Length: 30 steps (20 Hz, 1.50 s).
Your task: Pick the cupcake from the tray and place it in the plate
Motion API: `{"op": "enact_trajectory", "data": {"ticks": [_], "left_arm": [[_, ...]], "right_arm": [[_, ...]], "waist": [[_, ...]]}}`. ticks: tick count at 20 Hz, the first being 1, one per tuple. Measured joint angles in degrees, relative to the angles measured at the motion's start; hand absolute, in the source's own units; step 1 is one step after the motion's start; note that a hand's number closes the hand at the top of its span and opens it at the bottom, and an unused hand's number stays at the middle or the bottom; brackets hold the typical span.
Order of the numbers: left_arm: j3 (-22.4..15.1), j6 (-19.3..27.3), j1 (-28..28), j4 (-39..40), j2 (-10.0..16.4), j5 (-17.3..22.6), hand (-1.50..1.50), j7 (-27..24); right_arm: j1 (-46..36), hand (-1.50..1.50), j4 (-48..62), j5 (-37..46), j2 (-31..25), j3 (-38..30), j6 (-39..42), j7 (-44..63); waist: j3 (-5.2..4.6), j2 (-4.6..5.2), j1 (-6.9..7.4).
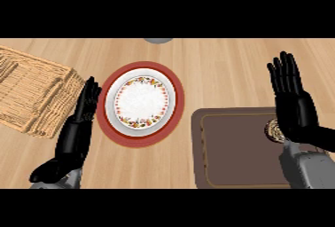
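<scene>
Right now I see the small round cupcake (272,129) sitting on the dark brown rectangular tray (235,150), near its right side at the lower right of the light wooden bench (216,71). Only its left part shows, because my right hand (297,113) stands in front of it and covers the rest. That hand is flat, its fingers straight, pointing away from me and slightly spread, holding nothing.

The white round plate with a floral ring and a red border (142,99) lies left of the tray, with a narrow strip of bare bench between the two. Nothing lies on the plate.

My left hand (77,128) appears edge-on just beside the plate's left rim, fingers straight and pressed together, gripping nothing.

Further left lies a pale woven wicker basket (33,93), close to the left hand. A small grey object (158,40) peeks in at the far edge beyond the plate; I cannot tell what it is.
</scene>
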Motion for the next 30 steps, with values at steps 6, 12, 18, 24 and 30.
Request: {"op": "enact_trajectory", "data": {"ticks": [6,12,18,24,30], "left_arm": [[2.55,-2.08,0.27,5.07,2.57,2.31,0.00,5.69],[4.57,-4.96,-0.15,8.96,4.61,5.92,0.00,11.81],[6.76,-7.66,-2.65,11.97,6.05,8.46,0.00,15.01],[7.05,-9.21,-4.14,13.70,6.05,9.07,0.00,16.20],[7.58,-10.25,-5.38,16.31,5.52,9.00,0.00,15.97]], "right_arm": [[-2.91,1.50,6.70,-8.17,-8.03,1.94,21.41,0.45],[-3.96,-1.50,15.54,-5.32,-17.51,-2.15,31.30,-11.53],[-2.70,-1.50,25.27,0.33,-24.84,-0.64,39.86,-23.07],[-4.60,-1.50,30.54,10.15,-31.30,4.14,35.77,-30.70],[-7.75,-1.50,36.54,17.30,-34.35,9.75,31.19,-36.99]], "waist": [[-0.36,-0.35,1.34],[-0.42,-0.21,0.96],[-0.29,-0.34,1.21],[-0.34,-0.72,1.72],[-0.45,-0.98,1.72]]}}
